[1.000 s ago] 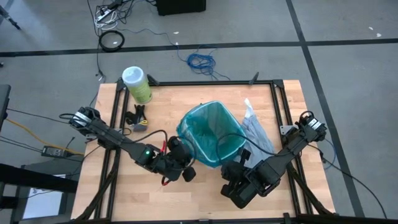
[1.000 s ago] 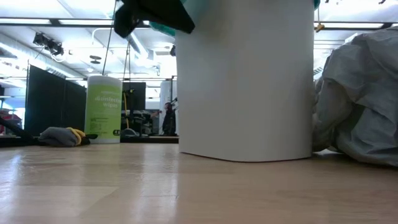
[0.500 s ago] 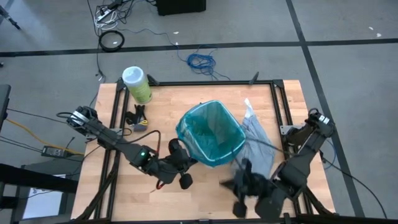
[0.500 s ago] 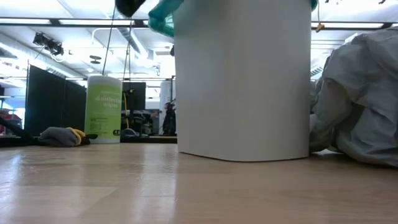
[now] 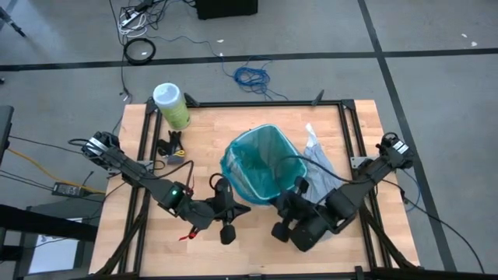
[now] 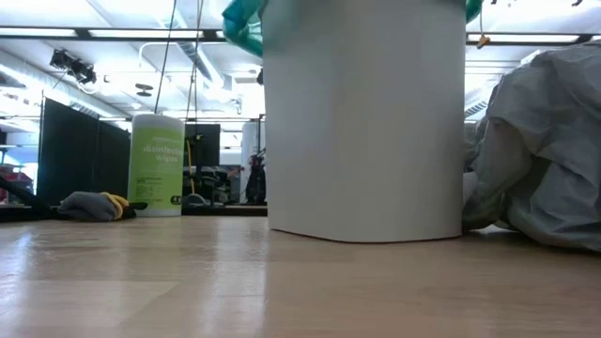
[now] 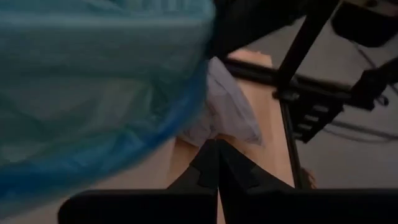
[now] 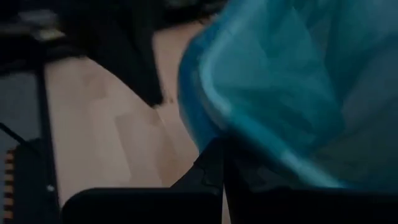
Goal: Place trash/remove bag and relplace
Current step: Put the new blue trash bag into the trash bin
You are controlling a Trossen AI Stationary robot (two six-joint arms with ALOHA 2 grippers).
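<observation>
A white bin [image 6: 366, 122] stands mid-table, lined with a teal-green plastic bag [image 5: 263, 165] whose edge folds over the rim [image 6: 242, 23]. The pale grey-white bag [image 5: 320, 167] lies crumpled on the table against the bin's right side [image 6: 540, 141]. No trash shows. My left gripper [image 5: 243, 208] is shut, just off the bin's near-left rim, pointing toward the bin [image 7: 217, 144]. My right gripper [image 5: 299, 187] is shut at the bin's near-right rim, close under the teal edge [image 8: 222, 142]. Whether it touches the plastic cannot be told.
A green wipes canister [image 5: 171, 105] stands at the far left corner. Small dark and yellow items [image 5: 171, 148] lie near the left edge. Bare wood [image 5: 257, 249] stretches along the table's near side.
My left gripper has drawn back from the bin's near-left rim toward the table's near edge and risen out of the low view, uncovering the teal fold. My right arm has swung out toward the near right corner and come back to the bin's near-right rim.
</observation>
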